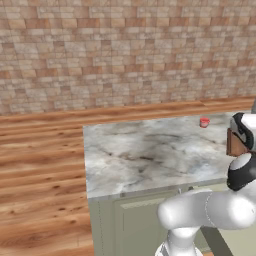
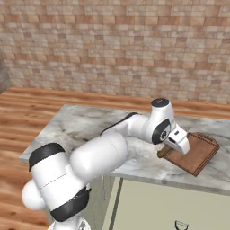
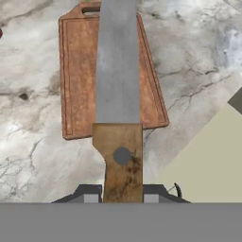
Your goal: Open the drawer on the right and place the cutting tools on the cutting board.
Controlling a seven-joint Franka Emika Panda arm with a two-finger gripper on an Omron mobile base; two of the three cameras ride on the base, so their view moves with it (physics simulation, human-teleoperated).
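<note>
A marble counter (image 2: pixel 90 123) stands before a brick wall (image 2: pixel 117 45), and near its right front edge lies the reddish-brown cutting board (image 2: pixel 197 155), flat on the stone, its handle slot at the far end in the hand view. The white arm (image 2: pixel 99 157) reaches across the counter to the board's near end, where the gripper (image 3: pixel 122 196) is clamped on the wooden handle of a broad-bladed knife (image 3: pixel 118 71) whose grey blade stretches lengthwise over the board; whether the blade touches the wood is hard to say. A small red cup (image 1: pixel 204 122) sits well apart, toward the counter's back edge.
</note>
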